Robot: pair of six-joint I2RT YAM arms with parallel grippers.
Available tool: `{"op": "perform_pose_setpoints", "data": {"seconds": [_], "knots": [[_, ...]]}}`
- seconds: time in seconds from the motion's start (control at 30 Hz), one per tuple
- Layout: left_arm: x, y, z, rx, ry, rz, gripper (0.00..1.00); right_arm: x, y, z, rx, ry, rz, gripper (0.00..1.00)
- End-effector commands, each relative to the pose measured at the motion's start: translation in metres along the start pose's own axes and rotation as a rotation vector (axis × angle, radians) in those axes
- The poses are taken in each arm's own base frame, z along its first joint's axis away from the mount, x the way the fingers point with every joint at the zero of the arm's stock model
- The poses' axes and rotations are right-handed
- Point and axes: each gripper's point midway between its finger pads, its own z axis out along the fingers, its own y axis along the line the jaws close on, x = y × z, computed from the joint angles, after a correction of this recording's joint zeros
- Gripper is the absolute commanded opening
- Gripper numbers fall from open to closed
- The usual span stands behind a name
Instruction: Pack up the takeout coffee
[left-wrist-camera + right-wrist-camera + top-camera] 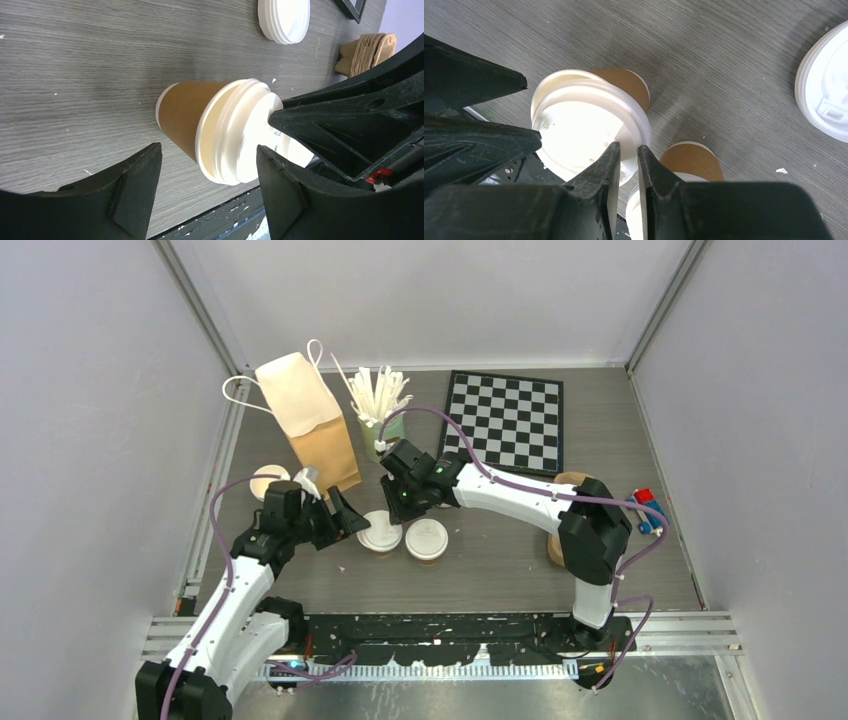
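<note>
Standing side by side on the table in the top view are the left cup and right cup. Left wrist: the left gripper gapes wide before the left cup, its lid crooked. Right wrist: the right gripper pinches that lid's rim.

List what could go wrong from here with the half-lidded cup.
1. The lid sits askew on the cup, cream rim showing on one side; pressing now may seat it crooked.
2. The left gripper is open beside the cup, not gripping it, so the right gripper, pinching the lid's rim, could tip it.
3. The second cup stands close and might get knocked.
</note>
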Motion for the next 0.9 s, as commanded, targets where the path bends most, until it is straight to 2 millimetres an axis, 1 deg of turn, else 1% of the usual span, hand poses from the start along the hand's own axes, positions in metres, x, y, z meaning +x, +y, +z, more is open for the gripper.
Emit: {"op": "perform_pose_setpoints", "data": {"seconds": [0.0, 0.07, 0.17, 0.27, 0.4, 0.57, 0.7, 0.87], "knots": [[-0.010, -0.020, -0.003, 0.074, -0.016, 0.022, 0.71, -0.024, 0.017, -0.024, -0.055, -0.079, -0.018, 0.22], [-0.008, -0.023, -0.001, 0.090, -0.005, 0.013, 0.72, -0.025, 0.018, -0.025, -0.056, -0.080, -0.018, 0.22], [-0.008, -0.024, -0.002, 0.095, -0.002, 0.010, 0.76, -0.030, 0.020, -0.028, -0.056, -0.085, -0.020, 0.22], [-0.011, -0.020, -0.005, 0.060, -0.016, 0.013, 0.80, -0.034, 0.023, -0.032, -0.052, -0.092, -0.021, 0.22], [-0.019, -0.018, -0.013, 0.020, -0.056, 0.026, 0.81, -0.037, 0.024, -0.033, -0.040, -0.086, -0.020, 0.22], [-0.023, -0.013, -0.016, -0.020, -0.083, 0.009, 0.76, -0.036, 0.022, -0.029, -0.009, -0.048, -0.019, 0.22], [-0.023, -0.008, -0.015, -0.047, -0.085, -0.011, 0.70, -0.032, 0.020, -0.025, 0.001, -0.020, -0.020, 0.22], [-0.020, -0.002, -0.012, -0.075, -0.065, -0.025, 0.68, -0.028, 0.020, -0.020, 0.010, 0.017, -0.022, 0.23]]}}
